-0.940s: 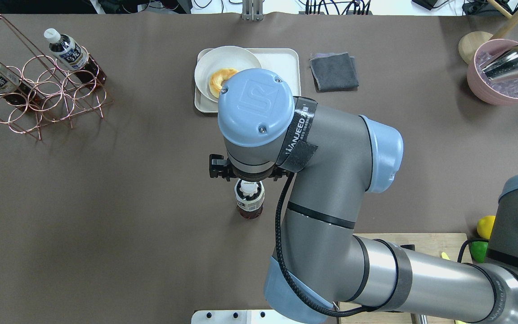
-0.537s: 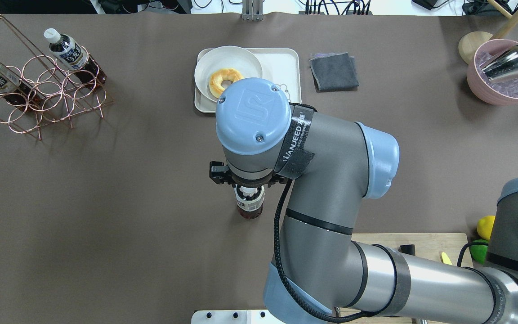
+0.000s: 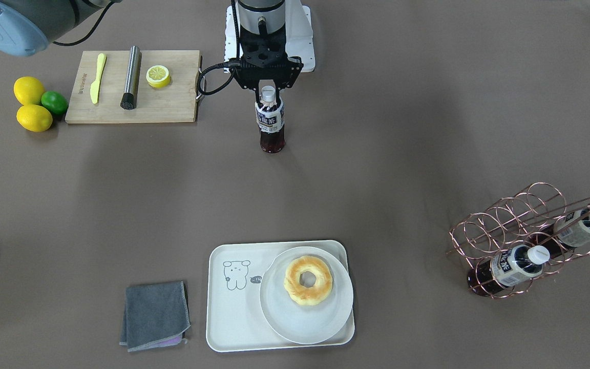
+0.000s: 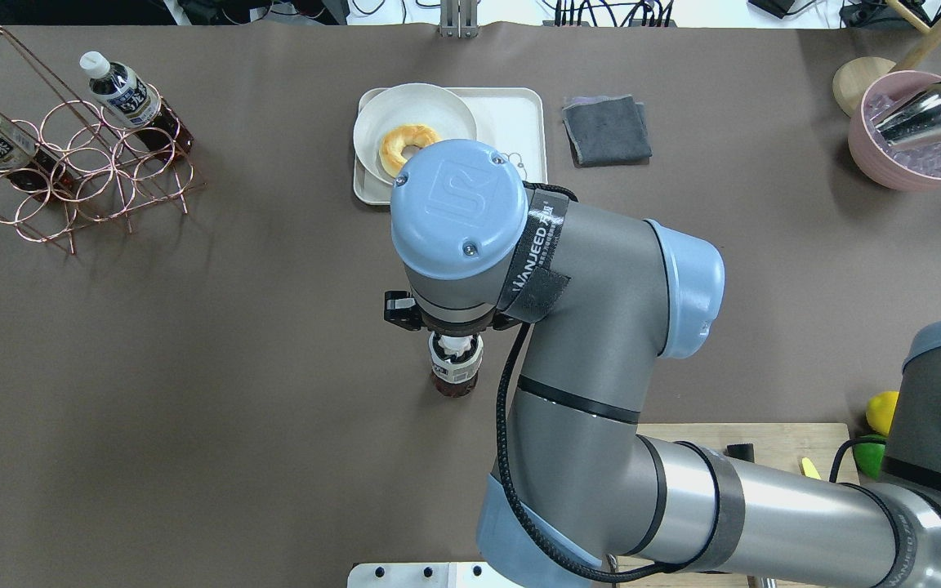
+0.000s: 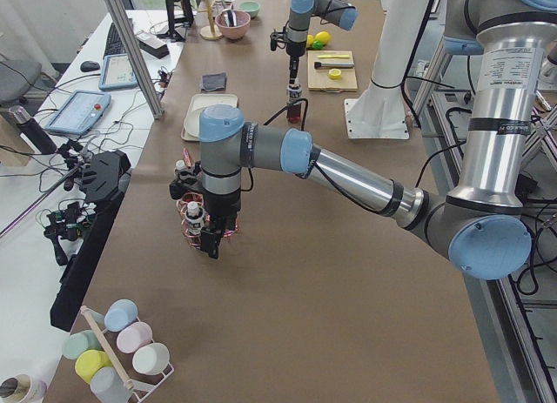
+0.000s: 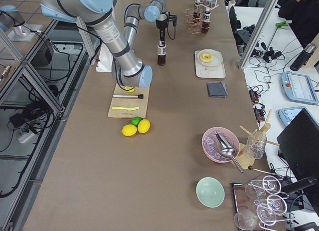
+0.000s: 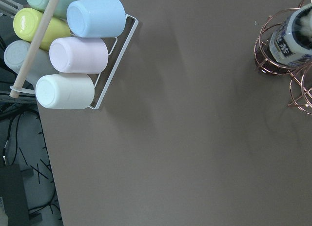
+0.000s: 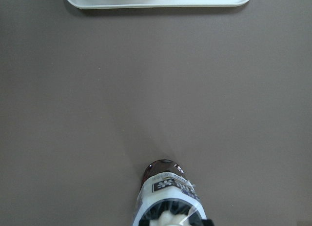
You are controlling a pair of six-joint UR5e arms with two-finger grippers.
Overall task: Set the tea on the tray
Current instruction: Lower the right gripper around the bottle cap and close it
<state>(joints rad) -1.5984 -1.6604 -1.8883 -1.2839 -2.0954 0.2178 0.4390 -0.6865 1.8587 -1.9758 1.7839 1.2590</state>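
The tea (image 3: 270, 123), a small bottle of dark drink with a white cap, stands upright on the brown table, near the robot's base. It also shows in the overhead view (image 4: 454, 371) and the right wrist view (image 8: 168, 196). My right gripper (image 3: 268, 91) hangs straight down over it, closing, with a finger on each side of the cap. The cream tray (image 3: 233, 318) with the bear drawing lies at the far side of the table (image 4: 511, 110), apart from the bottle. My left gripper (image 5: 211, 244) shows only in the exterior left view, near the wire rack; I cannot tell its state.
A white plate (image 3: 305, 318) with a doughnut (image 3: 308, 280) fills the tray's half away from the bear. A grey cloth (image 3: 155, 315) lies beside the tray. A copper rack (image 3: 525, 246) holds two more bottles. A wooden board (image 3: 172, 107), lemons and a lime (image 3: 56, 103) sit near the right arm.
My right arm has stayed over the bottle, and its gripper is now closing. The bottle has not moved.
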